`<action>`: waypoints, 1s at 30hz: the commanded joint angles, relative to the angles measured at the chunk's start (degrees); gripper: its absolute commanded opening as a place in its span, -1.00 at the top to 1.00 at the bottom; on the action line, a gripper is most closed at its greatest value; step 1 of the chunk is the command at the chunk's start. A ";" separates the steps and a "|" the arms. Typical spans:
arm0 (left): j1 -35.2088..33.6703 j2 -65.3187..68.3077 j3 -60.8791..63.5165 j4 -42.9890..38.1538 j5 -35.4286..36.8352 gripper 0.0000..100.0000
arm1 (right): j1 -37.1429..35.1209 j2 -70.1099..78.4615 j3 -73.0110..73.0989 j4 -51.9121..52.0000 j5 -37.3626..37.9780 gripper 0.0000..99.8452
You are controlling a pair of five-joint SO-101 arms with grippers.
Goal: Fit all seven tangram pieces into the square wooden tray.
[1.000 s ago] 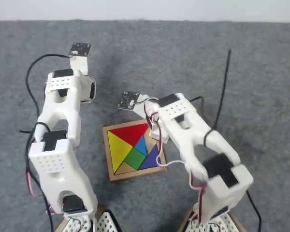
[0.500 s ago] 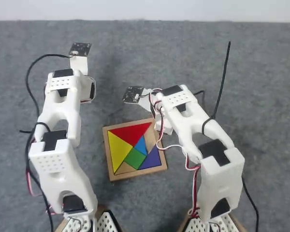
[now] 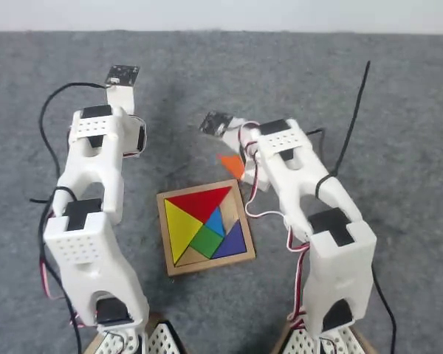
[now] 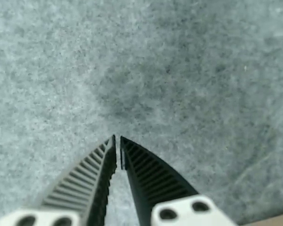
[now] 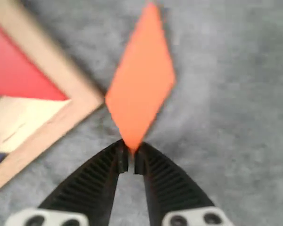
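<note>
- Five coloured pieces (image 3: 207,225) lie in the tray (image 3: 163,230); bare wood shows along its near edge.
- One orange piece (image 5: 140,80), corner pinched by the right gripper (image 5: 130,157), just off the tray's far corner.
- Left gripper (image 4: 118,141) clenched on nothing, open carpet (image 3: 369,96) around.

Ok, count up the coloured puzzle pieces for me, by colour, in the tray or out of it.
red piece: 1
yellow piece: 1
light blue piece: 1
green piece: 1
purple piece: 1
orange piece: 1, outside the tray, pinched by the right gripper
Total: 6
</note>
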 commanded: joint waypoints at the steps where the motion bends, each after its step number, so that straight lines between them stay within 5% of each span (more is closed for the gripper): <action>1: -0.44 -1.41 -0.48 -0.62 -0.70 0.97 | 1.36 -0.40 -4.04 -0.40 -3.08 0.97; 7: -0.44 -1.41 -0.48 -0.62 -0.70 0.97 | 1.45 -0.75 -6.77 -0.92 -7.21 0.95; 14: -0.44 -1.41 -0.48 -0.62 -0.70 0.97 | -1.80 -5.67 -7.30 2.33 -9.58 0.64; 21: -0.44 -1.32 -0.48 -0.70 -0.70 0.97 | -8.75 2.24 -12.40 -3.91 -10.11 0.68; 30: -0.44 -1.32 -0.48 -0.70 -0.70 0.97 | -8.57 14.55 -28.22 4.70 -10.81 0.68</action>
